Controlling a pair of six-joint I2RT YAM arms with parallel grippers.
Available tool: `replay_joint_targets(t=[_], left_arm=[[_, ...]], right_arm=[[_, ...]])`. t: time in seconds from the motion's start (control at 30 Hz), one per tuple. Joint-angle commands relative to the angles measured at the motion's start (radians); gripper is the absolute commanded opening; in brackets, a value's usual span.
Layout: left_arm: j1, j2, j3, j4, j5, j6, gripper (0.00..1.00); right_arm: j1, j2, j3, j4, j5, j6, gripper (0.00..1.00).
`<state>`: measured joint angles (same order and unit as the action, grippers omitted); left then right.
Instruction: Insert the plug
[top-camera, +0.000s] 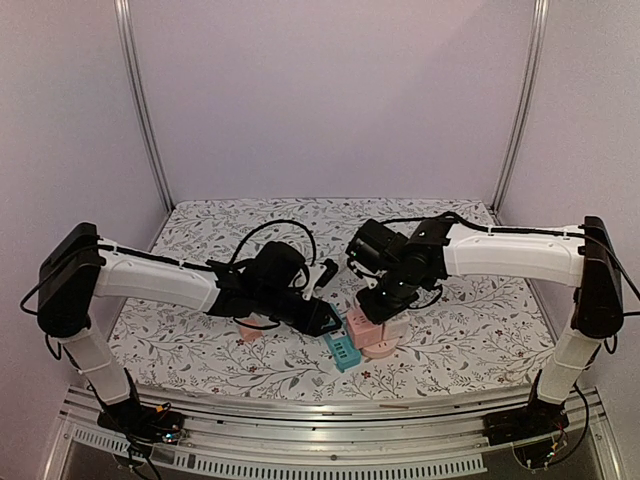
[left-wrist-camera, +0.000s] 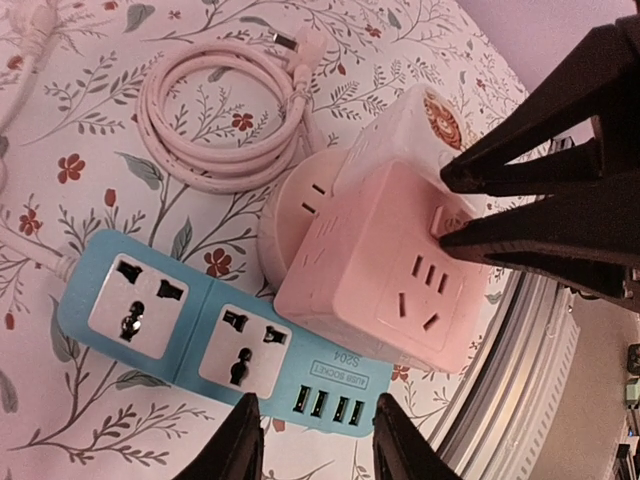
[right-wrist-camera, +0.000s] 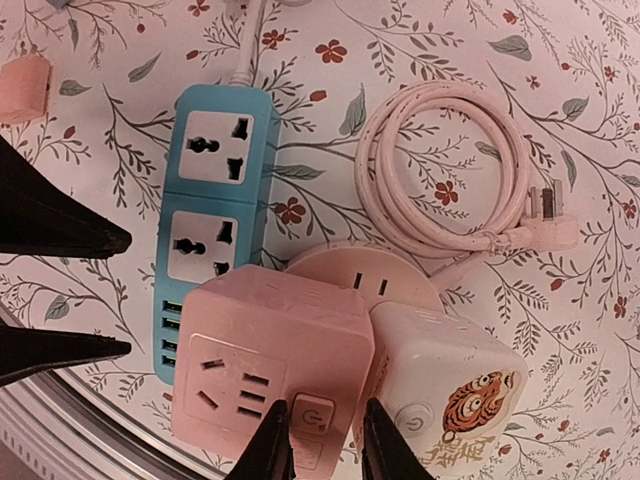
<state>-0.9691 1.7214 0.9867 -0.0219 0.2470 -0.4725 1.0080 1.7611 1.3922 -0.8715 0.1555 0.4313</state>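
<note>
A pink cube socket (right-wrist-camera: 270, 365) leans on a round pink base (right-wrist-camera: 365, 275), next to a white cube with a tiger print (right-wrist-camera: 445, 385). A blue power strip (right-wrist-camera: 210, 200) lies beside them. A coiled pink cable (right-wrist-camera: 440, 170) ends in a loose plug (right-wrist-camera: 545, 225) lying on the cloth. My right gripper (right-wrist-camera: 328, 445) is narrowly open, its tips either side of the pink cube's power button (right-wrist-camera: 313, 415). My left gripper (left-wrist-camera: 315, 440) is open and empty over the blue strip's (left-wrist-camera: 200, 330) USB end. In the top view the right gripper is over the pink cube (top-camera: 360, 325) and the left over the blue strip.
A small pink adapter (right-wrist-camera: 22, 88) lies apart on the floral cloth (top-camera: 470, 320). A white cable (left-wrist-camera: 30, 30) runs off the blue strip. The metal rail of the table's front edge (top-camera: 330, 410) is close in front of the sockets. The left gripper's black fingers (right-wrist-camera: 55, 225) show in the right wrist view.
</note>
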Motion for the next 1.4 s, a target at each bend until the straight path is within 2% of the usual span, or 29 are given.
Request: replay_joint_targets(t=[0.0,0.83,1.1,1.37], left_arm=[[-0.017,0.016,0.024,-0.011,0.004,0.01,0.37],[-0.024,0.059,0.089,-0.019,0.009,0.027,0.35],[-0.05,0.089,0.127,-0.049,-0.012,0.041,0.42],[-0.057,0.114,0.151,-0.052,-0.02,0.035,0.44]], right_arm=[[0.004,0.04,0.001,-0.042,0.034,-0.005,0.24],[0.005,0.058,-0.021,-0.027,0.02,-0.005,0.25],[0.005,0.054,-0.031,-0.004,-0.007,-0.008,0.25],[0.009,0.046,-0.05,0.023,-0.048,-0.015,0.26]])
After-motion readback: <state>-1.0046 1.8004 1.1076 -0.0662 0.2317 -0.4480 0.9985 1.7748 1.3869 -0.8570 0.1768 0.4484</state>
